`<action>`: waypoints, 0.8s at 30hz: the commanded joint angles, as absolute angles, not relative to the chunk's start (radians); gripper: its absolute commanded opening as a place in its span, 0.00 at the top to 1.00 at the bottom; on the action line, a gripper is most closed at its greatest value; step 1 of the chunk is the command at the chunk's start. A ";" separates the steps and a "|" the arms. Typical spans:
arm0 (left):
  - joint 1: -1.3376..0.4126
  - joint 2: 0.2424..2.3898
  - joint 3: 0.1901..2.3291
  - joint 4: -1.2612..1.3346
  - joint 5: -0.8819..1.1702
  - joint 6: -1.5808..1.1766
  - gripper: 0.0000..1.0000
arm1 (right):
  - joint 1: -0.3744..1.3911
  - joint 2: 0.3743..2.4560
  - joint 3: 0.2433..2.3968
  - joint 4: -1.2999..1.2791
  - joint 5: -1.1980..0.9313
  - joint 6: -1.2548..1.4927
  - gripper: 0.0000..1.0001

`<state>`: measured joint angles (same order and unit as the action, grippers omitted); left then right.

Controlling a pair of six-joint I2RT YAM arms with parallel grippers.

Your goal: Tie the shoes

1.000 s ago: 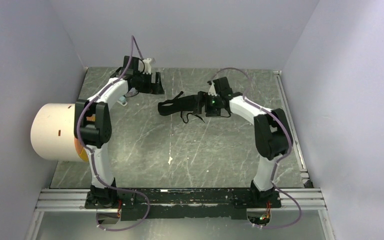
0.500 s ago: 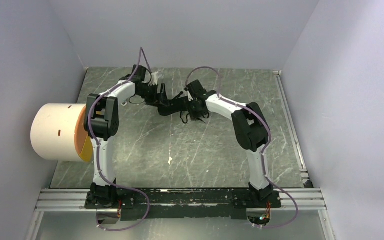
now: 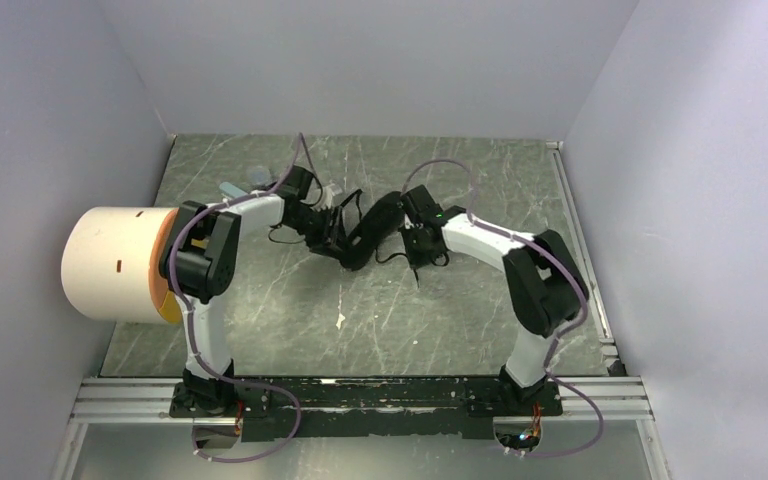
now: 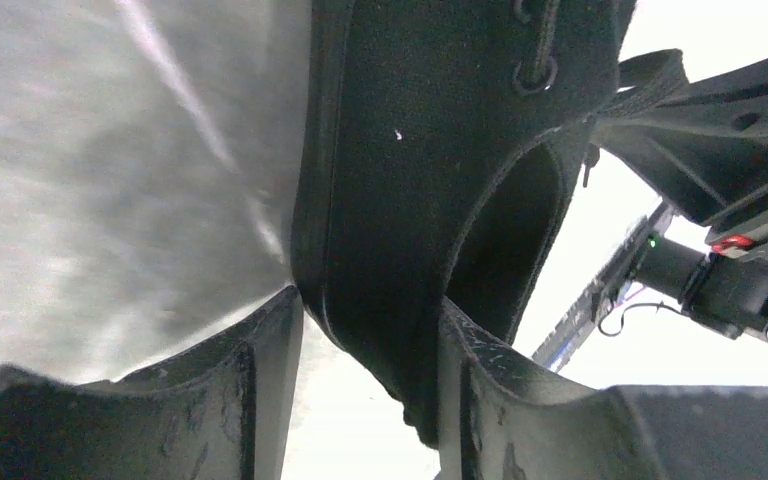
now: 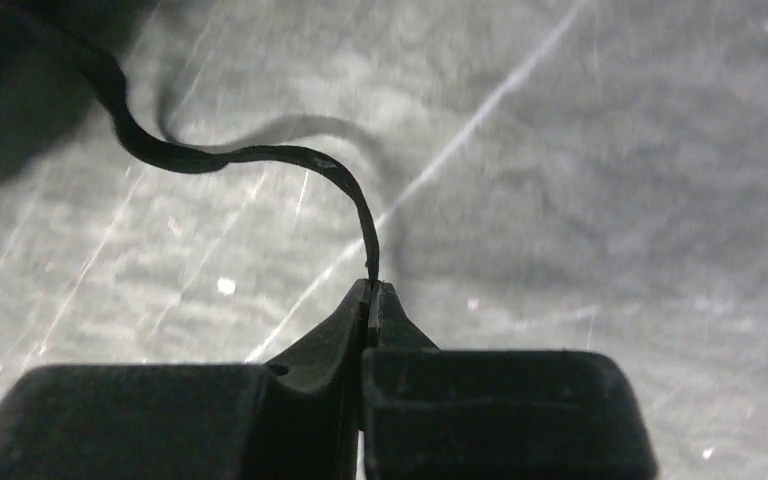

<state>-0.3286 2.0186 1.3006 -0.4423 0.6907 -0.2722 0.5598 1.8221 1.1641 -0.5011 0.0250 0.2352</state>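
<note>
The black shoe (image 3: pixel 368 230) lies slanted on the table's middle back, between my two grippers. My left gripper (image 3: pixel 328 228) is at its left end. In the left wrist view the shoe's (image 4: pixel 400 180) heel end sits between the left gripper's (image 4: pixel 370 312) fingers, and both fingertips (image 4: pixel 282 330) press against it. My right gripper (image 3: pixel 420 250) is just right of the shoe, low over the table. In the right wrist view the right gripper (image 5: pixel 373 290) is shut on the end of a thin black lace (image 5: pixel 230 155), which curves up and left toward the shoe.
A big white roll (image 3: pixel 110 262) with an orange end lies at the table's left edge beside the left arm. A small pale blue object (image 3: pixel 243 186) sits at the back left. Grey walls close in three sides; a metal rail (image 3: pixel 360 398) runs along the front.
The left arm swung in from the back left and its jaws closed around the shoe's end. The right gripper shut on the lace. The shoe has turned and shifted nearer.
</note>
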 commanded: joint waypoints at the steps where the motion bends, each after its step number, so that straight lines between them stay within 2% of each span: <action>1: -0.403 1.934 1.212 -0.397 0.756 -0.347 0.53 | 0.550 1.663 1.097 -0.537 0.007 0.337 1.00; 7: -0.473 1.866 1.097 -0.279 0.772 -0.476 0.57 | 0.543 1.521 1.019 -0.608 -0.016 0.381 1.00; 11: -0.537 1.776 1.012 -0.211 0.757 -0.576 0.55 | 0.534 1.454 0.985 -0.655 -0.018 0.416 1.00; 13: -0.579 1.740 0.979 -0.210 0.740 -0.596 0.43 | 0.533 1.429 0.979 -0.680 -0.011 0.435 1.00; 15: -0.605 1.704 0.954 -0.220 0.718 -0.602 0.24 | 0.532 1.402 0.971 -0.704 0.009 0.455 1.00; 17: -0.610 1.664 0.946 -0.259 0.684 -0.581 0.13 | 0.530 1.376 0.961 -0.731 0.056 0.480 1.00; 19: -0.604 1.642 0.979 -0.343 0.633 -0.524 0.08 | 0.519 1.352 0.948 -0.762 0.089 0.504 1.00; 24: -0.573 1.620 1.132 -0.493 0.483 -0.336 0.05 | 0.487 1.281 0.912 -0.750 0.087 0.500 1.00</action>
